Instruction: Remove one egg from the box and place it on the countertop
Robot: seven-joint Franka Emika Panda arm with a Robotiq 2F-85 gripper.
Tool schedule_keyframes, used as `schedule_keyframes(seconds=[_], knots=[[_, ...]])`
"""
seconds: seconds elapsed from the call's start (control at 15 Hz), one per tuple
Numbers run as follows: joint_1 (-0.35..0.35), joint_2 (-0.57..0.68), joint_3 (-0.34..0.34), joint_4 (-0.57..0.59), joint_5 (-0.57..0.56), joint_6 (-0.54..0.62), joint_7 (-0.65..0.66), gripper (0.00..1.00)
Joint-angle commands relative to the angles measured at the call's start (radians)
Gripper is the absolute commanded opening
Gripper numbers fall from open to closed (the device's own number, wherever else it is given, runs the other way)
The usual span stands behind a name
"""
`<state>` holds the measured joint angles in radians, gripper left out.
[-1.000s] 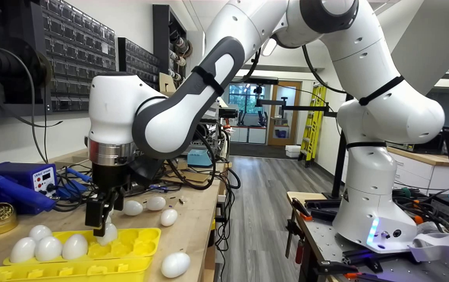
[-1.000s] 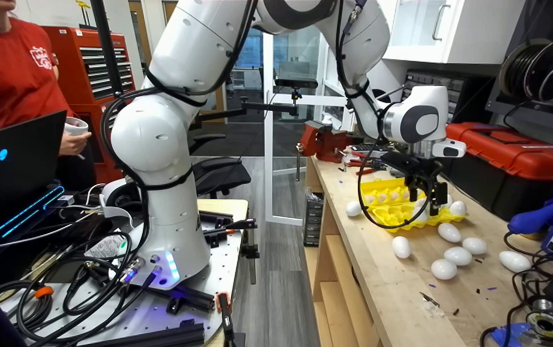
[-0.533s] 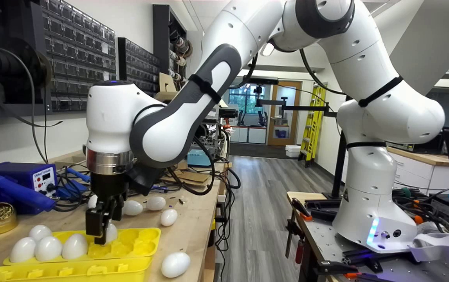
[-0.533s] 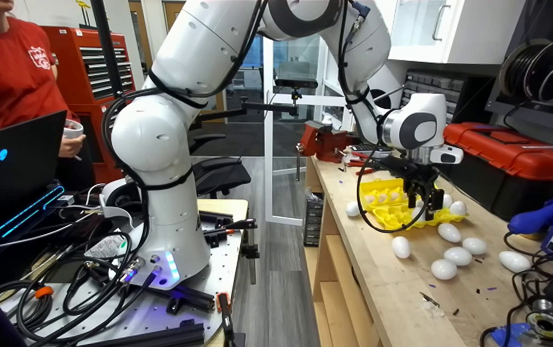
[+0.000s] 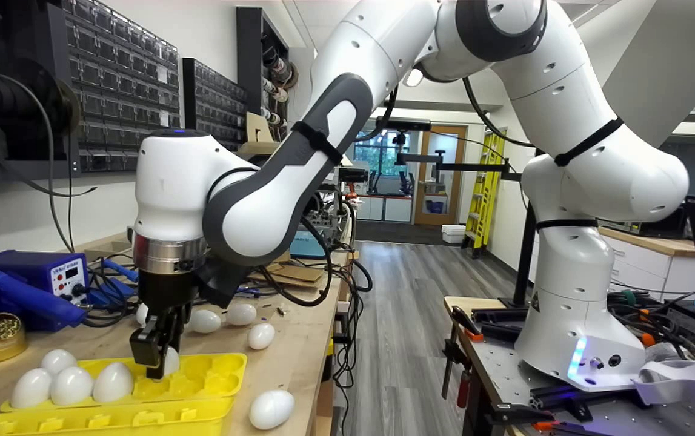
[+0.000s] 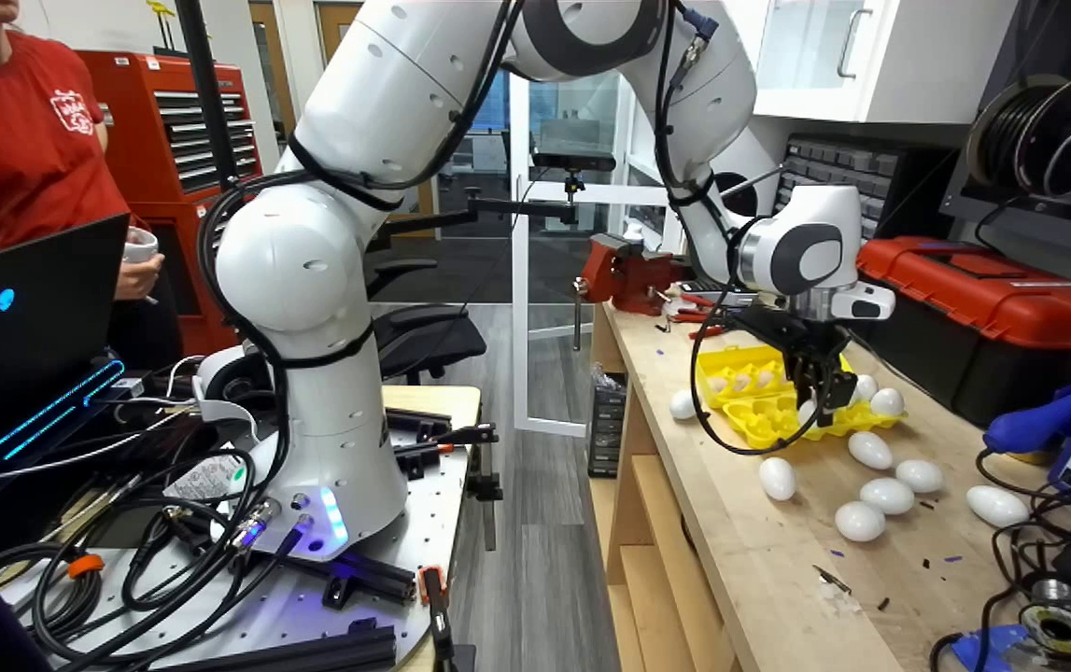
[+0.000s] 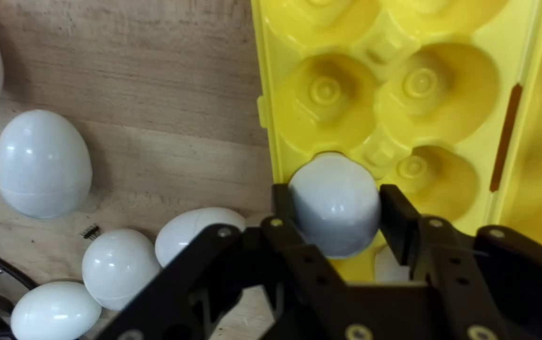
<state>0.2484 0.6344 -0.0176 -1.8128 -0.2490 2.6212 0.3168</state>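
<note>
White egg [image 7: 336, 204], clearest in wrist view

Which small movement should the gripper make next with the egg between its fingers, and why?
Probably none yet: keep the gripper closed on the egg before any lift. In the wrist view, the egg lies between the two fingers and appears to sit in the yellow tray; both fingers already press on it, so keeping that hold first seems safer.

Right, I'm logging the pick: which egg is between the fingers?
In the wrist view, the egg just below the tray's left empty cups; only it has a fingertip on each side.
</note>
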Motion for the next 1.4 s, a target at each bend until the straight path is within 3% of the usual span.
schedule_keyframes(seconds=[0.0,0.6,1.33], knots=[[0.006,-0.031,0.0,-0.039,0.024,0.033,-0.024,0.23],[0.008,-0.128,-0.011,-0.074,-0.002,0.028,-0.051,0.23],[0.003,-0.081,-0.127,-0.032,-0.04,-0.013,-0.014,0.23]])
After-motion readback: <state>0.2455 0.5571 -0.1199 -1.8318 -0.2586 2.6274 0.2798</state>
